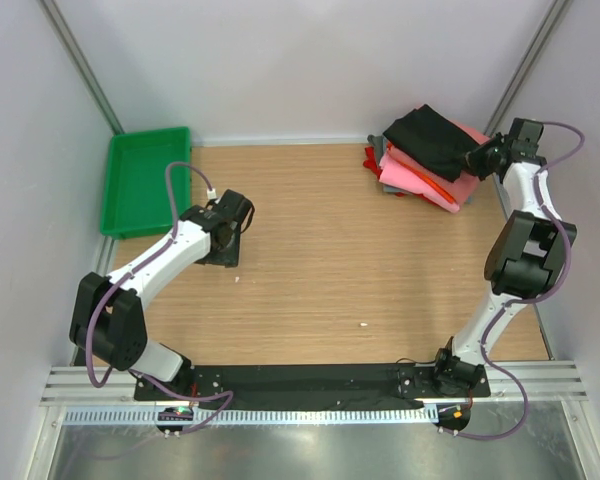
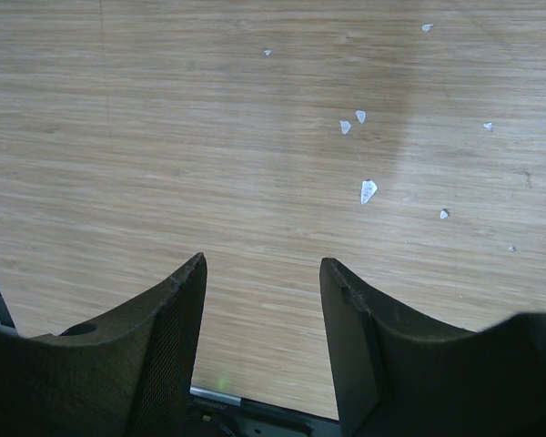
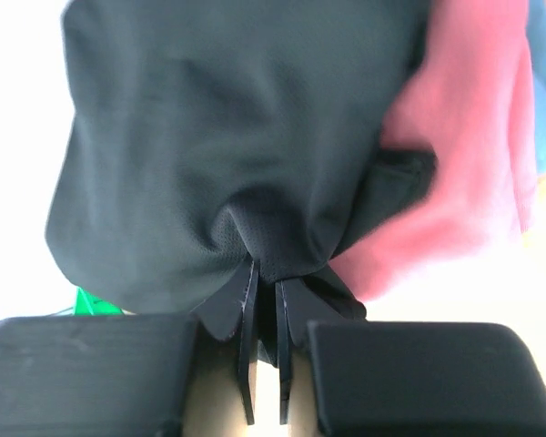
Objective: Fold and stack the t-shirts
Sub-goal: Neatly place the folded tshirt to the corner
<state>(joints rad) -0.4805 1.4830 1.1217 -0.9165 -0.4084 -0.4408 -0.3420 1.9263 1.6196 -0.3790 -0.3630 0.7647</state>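
Shirt: black t-shirt (image 1: 432, 138) tops folded stack (image 1: 416, 180) at 1 o'clock; long axis 10-to-4.
Grip: right gripper (image 3: 265, 273) clamped on its 4 o'clock edge.
Spare: left gripper (image 2: 262, 271) fingers apart over table (image 1: 330, 260).

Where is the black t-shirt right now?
In the top view the black t-shirt lies on the pile of folded shirts at the far right corner of the table, its edge pinched by the right hand.

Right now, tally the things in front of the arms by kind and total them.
Black t-shirt: 1
Pile of folded t-shirts beneath it: 1, layers not countable
Green tray: 1
Total: 3
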